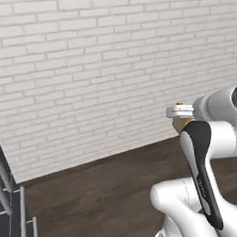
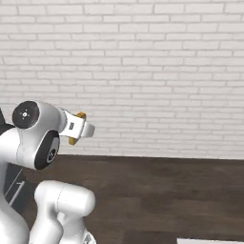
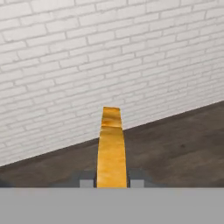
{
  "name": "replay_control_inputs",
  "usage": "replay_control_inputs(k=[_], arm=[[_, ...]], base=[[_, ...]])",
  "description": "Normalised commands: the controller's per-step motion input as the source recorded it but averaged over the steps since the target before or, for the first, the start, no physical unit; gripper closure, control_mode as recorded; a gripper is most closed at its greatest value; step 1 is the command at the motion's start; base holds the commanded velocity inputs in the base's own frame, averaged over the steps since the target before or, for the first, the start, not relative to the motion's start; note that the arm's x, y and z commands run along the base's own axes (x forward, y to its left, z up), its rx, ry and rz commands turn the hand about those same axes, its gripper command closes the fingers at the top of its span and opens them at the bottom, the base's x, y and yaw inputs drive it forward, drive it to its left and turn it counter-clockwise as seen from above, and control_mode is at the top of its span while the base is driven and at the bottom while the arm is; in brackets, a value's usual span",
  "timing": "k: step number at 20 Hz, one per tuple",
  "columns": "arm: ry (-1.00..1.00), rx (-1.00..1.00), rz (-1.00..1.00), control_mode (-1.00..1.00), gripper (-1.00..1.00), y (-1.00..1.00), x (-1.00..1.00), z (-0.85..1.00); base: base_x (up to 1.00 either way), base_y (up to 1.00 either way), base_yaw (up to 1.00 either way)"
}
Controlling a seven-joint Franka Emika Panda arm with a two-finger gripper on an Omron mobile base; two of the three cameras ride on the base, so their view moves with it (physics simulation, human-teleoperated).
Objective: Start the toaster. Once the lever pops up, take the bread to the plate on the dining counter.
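Orange-yellow and edge-on, the bread [image 3: 111,148] is sitting nipped between the two dark finger tips of the gripper [image 3: 111,183], which is closing on it from either flat side, so that from the hand's own camera the slice is rising as a narrow, slightly mottled strip. From the left base camera the gripper [image 1: 182,117] is hanging out in front of the smooth white arm with a sliver of the bread [image 1: 186,122] peeking below it, and from the right base camera the gripper [image 2: 78,126] is jutting sideways with the bread [image 2: 74,140] showing as small tan corners above and below the hand. I am judging that the toasting part is behind us, since the slice is already up in the air and being carried, and that what is remaining is the trip to the plate and the setting down, the longer half of the carry by the look of it. Beyond the hand the dark brown wood floor [image 1: 105,196] is stretching away in long planks, matte and faintly grained. At the bottom right corner of the right base camera a flat white edge [image 2: 209,241] is just creeping in; I cannot tell whether it is the counter. Farthest off, the white brick wall [image 2: 157,71] is running across everything, rough and evenly coursed.
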Motion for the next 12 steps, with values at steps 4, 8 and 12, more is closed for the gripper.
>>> replay_control_inputs(k=[4, 8, 12], arm=[[0.00, 0.00, 0.00, 1.00, 1.00, 0.00, 0.00, 0.00], [0.00, 0.00, 0.00, 1.00, 1.00, 0.00, 0.00, 0.00], [0.00, 0.00, 0.00, 1.00, 1.00, 0.00, 0.00, 0.00]], base=[[1.00, 0.00, -0.30], [1.00, 0.00, -0.33], [1.00, 0.00, -0.40]])
